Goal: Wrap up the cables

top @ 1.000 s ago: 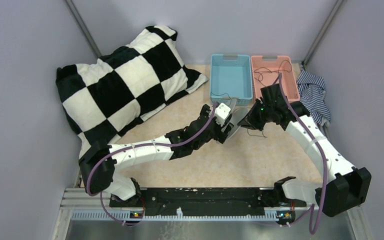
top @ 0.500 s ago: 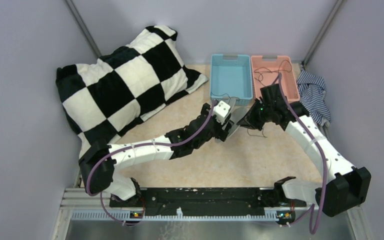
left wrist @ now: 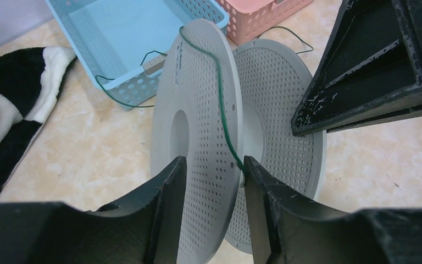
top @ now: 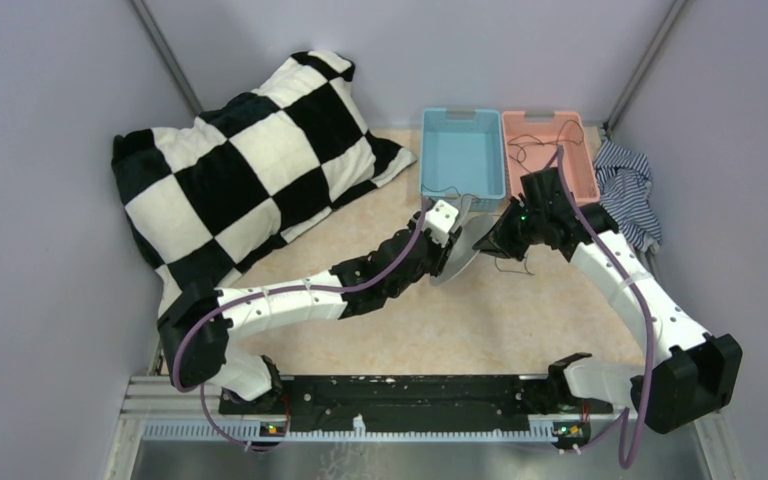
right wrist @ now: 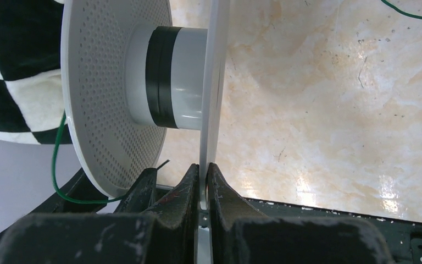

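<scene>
At table centre, one spool (top: 457,255) flange clamped in right jaws, left jaws closing on the other, cable (left wrist: 220,110) draped over one flange.

Bright, even overhead light, soft shadows, sharp focus; glare patches on the tabletop (right wrist: 307,187).

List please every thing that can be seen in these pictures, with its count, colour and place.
spool: one, pale grey, perforated flanges, held by the right gripper, left gripper closing on it, at table centre
cable: thin, dark green-black, lying over the spool's flange, trailing to the blue basket; more in the pink basket
blue basket: one, far side
pillow: one, black-and-white checked, far left
striped cloth: one, blue-white, far right
table: one, beige
left gripper: black, fingers straddling one flange
right gripper: black, pinching the other flange's edge
</scene>
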Controlling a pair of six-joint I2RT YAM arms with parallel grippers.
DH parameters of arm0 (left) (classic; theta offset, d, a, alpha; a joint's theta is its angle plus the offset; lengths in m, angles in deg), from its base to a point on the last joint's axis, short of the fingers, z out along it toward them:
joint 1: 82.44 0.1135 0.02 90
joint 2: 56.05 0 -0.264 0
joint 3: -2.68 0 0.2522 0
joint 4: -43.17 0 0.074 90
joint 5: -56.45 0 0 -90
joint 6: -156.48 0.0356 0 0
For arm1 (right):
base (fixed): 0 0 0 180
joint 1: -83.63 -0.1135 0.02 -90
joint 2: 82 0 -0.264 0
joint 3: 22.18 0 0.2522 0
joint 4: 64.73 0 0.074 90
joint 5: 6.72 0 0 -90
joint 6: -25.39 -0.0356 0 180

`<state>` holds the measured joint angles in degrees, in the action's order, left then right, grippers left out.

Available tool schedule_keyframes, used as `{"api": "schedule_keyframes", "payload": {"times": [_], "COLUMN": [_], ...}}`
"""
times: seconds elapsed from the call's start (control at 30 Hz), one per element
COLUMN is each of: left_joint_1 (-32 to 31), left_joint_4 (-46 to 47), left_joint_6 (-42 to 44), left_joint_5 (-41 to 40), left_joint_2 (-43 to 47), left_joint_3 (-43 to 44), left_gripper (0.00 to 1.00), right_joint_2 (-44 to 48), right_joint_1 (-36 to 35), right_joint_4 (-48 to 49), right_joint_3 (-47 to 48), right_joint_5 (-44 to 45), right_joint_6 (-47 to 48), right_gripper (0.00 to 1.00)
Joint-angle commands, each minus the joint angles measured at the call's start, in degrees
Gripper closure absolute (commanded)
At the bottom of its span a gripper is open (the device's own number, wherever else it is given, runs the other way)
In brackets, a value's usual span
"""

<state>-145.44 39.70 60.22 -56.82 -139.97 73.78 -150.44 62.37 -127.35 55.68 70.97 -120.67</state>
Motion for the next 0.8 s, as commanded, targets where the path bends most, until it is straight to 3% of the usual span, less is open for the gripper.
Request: {"api": "schedule_keyframes", "payload": {"times": [0.0, 0.1, 0.3, 0.43, 0.53, 0.67, 0.7, 0.77], "left_joint_1": [-0.2, -0.2, -0.5, -0.6, -0.9, -1.3, -1.3, -1.3], "left_joint_4": [2.6, 1.3, -1.1, -1.1, -1.4, -2.1, -2.2, -2.8], "left_joint_6": [-0.2, 1.1, 8.0, 9.5, 10.1, 10.4, 10.3, 9.0], "left_joint_5": [-1.2, -1.7, -2.1, -2.9, -3.4, -5.2, -5.3, -6.3], "left_joint_2": [-0.3, -0.8, -2.1, -1.8, -1.8, -1.7, -1.4, -0.7], "left_joint_3": [1.4, 2.1, 3.6, 3.6, 3.9, 4.2, 4.2, 4.3], "left_gripper": [0.54, 0.61, 0.63, 0.80, 1.00, 1.00, 1.00, 1.00], "right_joint_2": [1.8, 2.1, 2.1, 2.1, 2.2, 2.5, 2.5, 2.8], "right_joint_1": [-0.5, -0.5, -0.5, -0.5, -0.4, -0.5, -0.5, -0.5], "right_joint_4": [4.2, 3.9, 2.4, 2.6, 3.0, 2.9, 3.0, 2.8], "right_joint_3": [0.1, 0.5, 1.6, 1.5, 1.4, 1.3, 1.3, 1.4], "right_joint_5": [-2.0, -2.5, -2.3, -2.7, -2.6, -2.3, -2.2, -1.7], "right_joint_6": [-1.5, -2.3, -3.1, -3.7, -4.1, -3.9, -3.7, -3.0], "right_gripper": [1.00, 1.00, 1.00, 1.00, 1.00, 1.00, 0.96, 0.69]}}
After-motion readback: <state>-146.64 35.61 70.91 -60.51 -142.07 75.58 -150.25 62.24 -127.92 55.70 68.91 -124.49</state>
